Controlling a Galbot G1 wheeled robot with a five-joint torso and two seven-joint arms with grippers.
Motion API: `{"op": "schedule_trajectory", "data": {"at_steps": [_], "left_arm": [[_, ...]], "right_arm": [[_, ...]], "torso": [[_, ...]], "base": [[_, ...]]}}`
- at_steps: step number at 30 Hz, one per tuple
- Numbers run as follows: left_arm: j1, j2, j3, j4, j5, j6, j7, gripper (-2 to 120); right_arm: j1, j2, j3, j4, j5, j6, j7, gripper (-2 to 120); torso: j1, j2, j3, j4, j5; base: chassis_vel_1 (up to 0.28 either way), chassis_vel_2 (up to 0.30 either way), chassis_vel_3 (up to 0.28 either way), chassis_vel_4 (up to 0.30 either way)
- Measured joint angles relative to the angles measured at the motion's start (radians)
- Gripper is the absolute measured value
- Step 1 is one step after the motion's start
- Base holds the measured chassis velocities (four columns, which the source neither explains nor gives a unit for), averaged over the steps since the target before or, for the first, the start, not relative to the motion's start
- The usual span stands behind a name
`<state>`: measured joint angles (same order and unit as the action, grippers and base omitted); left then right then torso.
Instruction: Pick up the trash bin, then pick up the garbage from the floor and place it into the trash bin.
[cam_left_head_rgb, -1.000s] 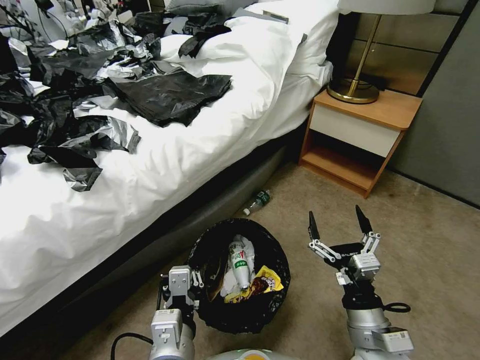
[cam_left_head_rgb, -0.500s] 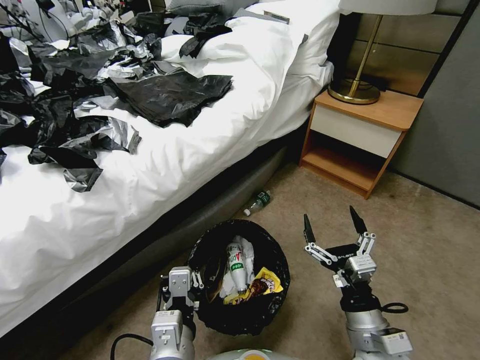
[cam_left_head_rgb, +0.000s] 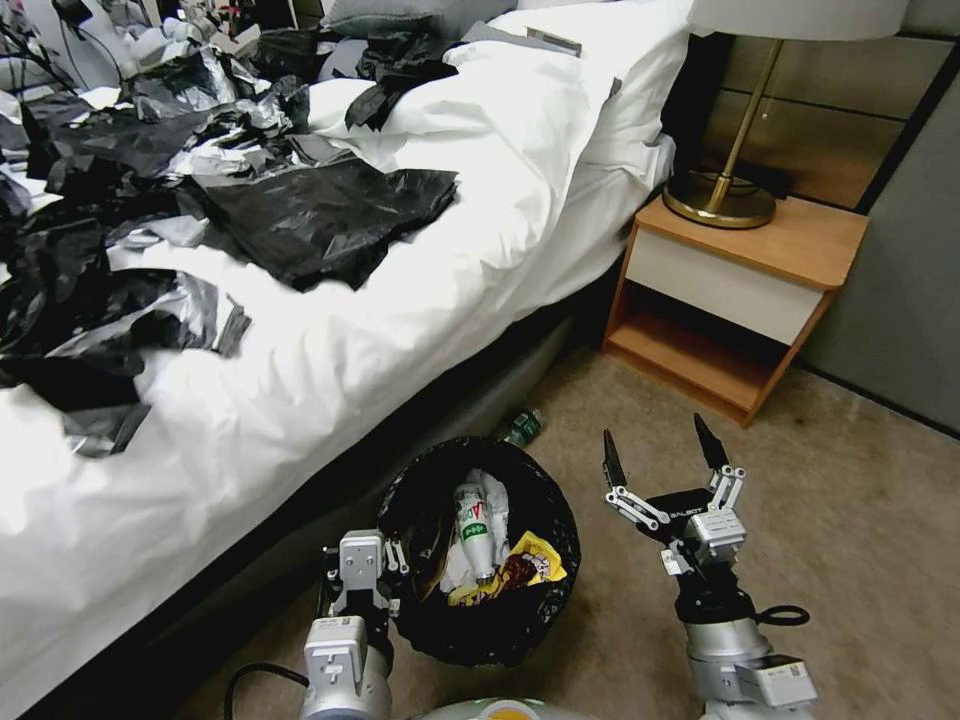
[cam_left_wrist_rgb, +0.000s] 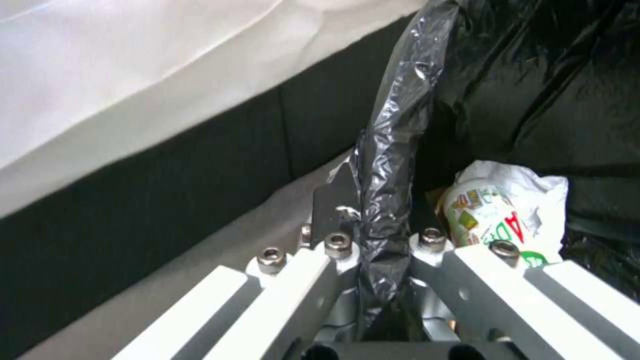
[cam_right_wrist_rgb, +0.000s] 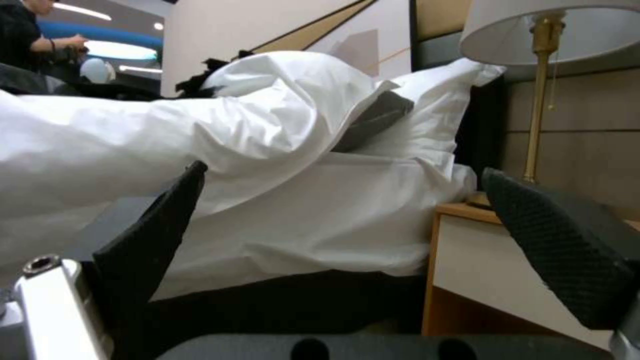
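Observation:
The trash bin (cam_left_head_rgb: 480, 640), black liner over its rim, hangs low in front of me beside the bed. It holds a small bottle, a yellow wrapper (cam_left_head_rgb: 530, 562) and white paper. My left gripper (cam_left_head_rgb: 392, 575) is shut on the bin's near-left rim; in the left wrist view the left gripper (cam_left_wrist_rgb: 380, 235) pinches the black liner (cam_left_wrist_rgb: 393, 150), with garbage (cam_left_wrist_rgb: 507, 215) just inside. A green-labelled bottle (cam_left_head_rgb: 522, 428) lies on the floor (cam_left_head_rgb: 850, 520) just beyond the bin, against the bed base. My right gripper (cam_left_head_rgb: 660, 450) stands open to the bin's right, and the right gripper (cam_right_wrist_rgb: 343, 172) faces the bed with nothing between its fingers.
A white bed (cam_left_head_rgb: 380, 300) strewn with black plastic sheets (cam_left_head_rgb: 310, 215) runs along the left. A wooden nightstand (cam_left_head_rgb: 740, 290) with a brass lamp (cam_left_head_rgb: 725, 195) stands at the back right. Open carpet lies to the right of the right arm.
The whole picture has shifted, so the camera has moved: the bed sits lower and further left, the nightstand lower. The floor bottle now lies close to the bin's far rim. Both grippers keep their states.

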<state>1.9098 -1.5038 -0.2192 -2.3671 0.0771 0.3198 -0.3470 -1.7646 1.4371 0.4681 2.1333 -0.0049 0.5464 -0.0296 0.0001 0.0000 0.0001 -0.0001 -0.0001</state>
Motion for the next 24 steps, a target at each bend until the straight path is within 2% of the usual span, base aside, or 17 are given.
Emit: {"op": "schedule_trajectory", "data": {"at_steps": [7,17,21,24], "left_arm": [[0.002,0.0,0.0,-0.005,-0.001,0.0,0.003,0],[0.012,0.0,-0.002,-0.01,0.002,0.0,0.002,0],[0.02,0.004,-0.007,-0.022,0.003,0.0,0.0,0],[0.028,0.011,-0.015,-0.034,0.002,-0.001,-0.007,0]], "right_arm": [[0.013,0.003,0.007,-0.01,-0.009,0.048,-0.03,100],[0.015,0.001,0.001,-0.018,-0.015,0.057,-0.033,100],[0.032,-0.021,-0.009,-0.02,-0.016,0.012,0.001,100],[0.073,-0.052,-0.032,-0.032,0.027,-0.1,0.044,100]], "torso": [[0.0,0.0,0.0,0.0005,0.0004],[0.0,0.0,0.0,-0.0001,0.0],[0.0,0.0,0.0,0.0,0.0],[0.0,0.0,0.0,0.0001,0.0]], "base": [[-0.135,0.131,0.139,-0.133],[-0.015,0.015,0.01,-0.015],[0.0,0.0,0.0,0.0],[0.0,0.0,0.0,0.0]]}}
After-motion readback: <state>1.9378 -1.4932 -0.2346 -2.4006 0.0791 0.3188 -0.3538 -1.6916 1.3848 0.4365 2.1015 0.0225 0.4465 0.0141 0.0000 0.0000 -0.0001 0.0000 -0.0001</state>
